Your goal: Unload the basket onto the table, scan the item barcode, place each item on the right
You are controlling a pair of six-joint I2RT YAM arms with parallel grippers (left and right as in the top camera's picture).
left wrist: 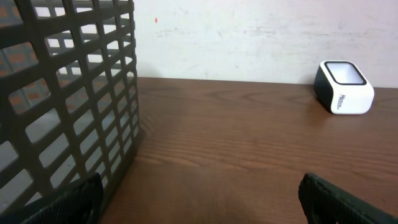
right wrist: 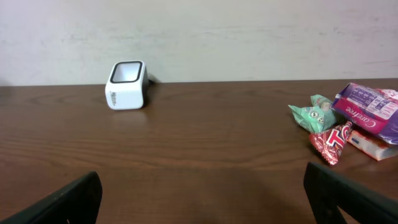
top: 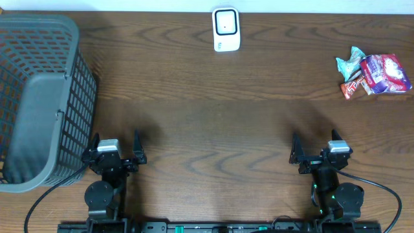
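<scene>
Left gripper (top: 116, 142) and right gripper (top: 314, 144) both gape, empty. Packets (top: 375, 74) lie at one o'clock from the right, the nearer arm; scanner (top: 226, 29) at eleven. Barcodes seemingly hidden.

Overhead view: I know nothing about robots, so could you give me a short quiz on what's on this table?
1. True or false: the white barcode scanner stands at the far edge of the table, apart from the gray basket.
2. The snack packets lie: A) in the basket; B) on the robot's right side; C) against the scanner.
3. Fill in: the left fingers and right fingers are both ____, holding nothing.
Key: 1 true; 2 B; 3 open.
</scene>
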